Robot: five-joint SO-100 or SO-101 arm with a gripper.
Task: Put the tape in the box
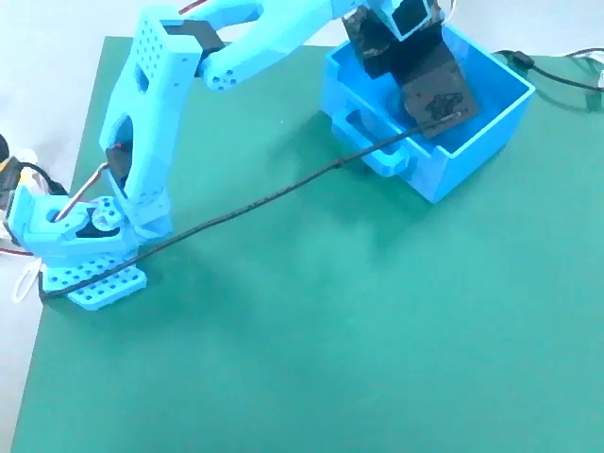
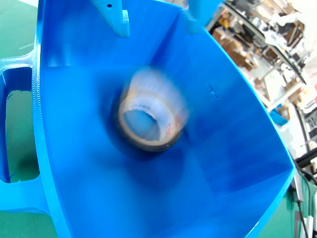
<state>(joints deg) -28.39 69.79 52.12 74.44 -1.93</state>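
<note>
1. The gripper (image 2: 153,17) hangs over the box (image 2: 237,163), fingers spread apart and holding nothing, apparently to let go.
2. Below it, the blurred tape (image 2: 148,119) lies inside the box, seemingly mid-drop.
3. The loop handle (image 2: 20,139) sits to the wrist view's left.
</note>
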